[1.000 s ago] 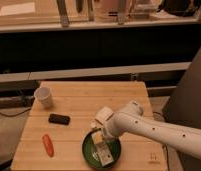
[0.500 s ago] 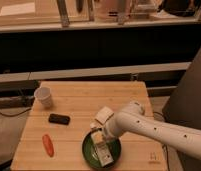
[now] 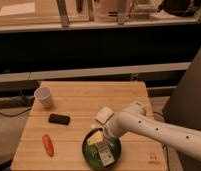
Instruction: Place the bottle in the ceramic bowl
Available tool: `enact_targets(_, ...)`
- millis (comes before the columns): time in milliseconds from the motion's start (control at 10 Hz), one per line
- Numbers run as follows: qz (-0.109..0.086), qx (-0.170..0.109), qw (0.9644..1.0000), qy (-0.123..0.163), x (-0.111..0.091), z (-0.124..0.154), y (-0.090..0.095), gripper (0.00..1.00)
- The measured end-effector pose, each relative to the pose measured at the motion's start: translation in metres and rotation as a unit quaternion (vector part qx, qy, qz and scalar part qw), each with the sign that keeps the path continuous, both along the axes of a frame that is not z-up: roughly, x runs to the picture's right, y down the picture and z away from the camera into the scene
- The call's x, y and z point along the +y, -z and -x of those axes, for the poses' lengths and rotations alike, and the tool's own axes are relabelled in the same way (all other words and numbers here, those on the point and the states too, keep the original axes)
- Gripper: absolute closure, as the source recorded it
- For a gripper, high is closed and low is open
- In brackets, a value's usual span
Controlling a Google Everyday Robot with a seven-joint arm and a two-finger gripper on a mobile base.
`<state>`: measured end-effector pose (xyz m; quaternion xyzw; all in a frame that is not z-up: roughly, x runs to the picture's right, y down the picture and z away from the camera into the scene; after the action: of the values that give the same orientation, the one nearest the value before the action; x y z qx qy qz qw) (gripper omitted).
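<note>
Bottle (image 3: 101, 148) lying inside ceramic bowl (image 3: 88, 148), yellowish end toward the far rim | gripper (image 3: 102, 143) low over the bowl, right at the bottle | placing step looks about finished | next probably just: release if needed, lift straight up without dragging bottle out

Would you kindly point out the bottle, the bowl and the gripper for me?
bottle (image 3: 100, 146): camera view, on its pale labelled body, inside the bowl.
bowl (image 3: 87, 151): camera view, on its dark green left rim.
gripper (image 3: 101, 139): camera view, at the arm's tip, over the bowl.
</note>
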<state>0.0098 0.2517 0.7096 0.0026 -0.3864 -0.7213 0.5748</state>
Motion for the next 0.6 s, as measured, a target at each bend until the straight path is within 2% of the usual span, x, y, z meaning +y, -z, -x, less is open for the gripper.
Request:
enact_targets(300,-0.027,0.002,0.9996,-0.010,-0.013,-0.005,0.014,0.20)
enact_targets(600,-0.069,0.012,0.9973,-0.023,-0.032,-0.015,0.043,0.20)
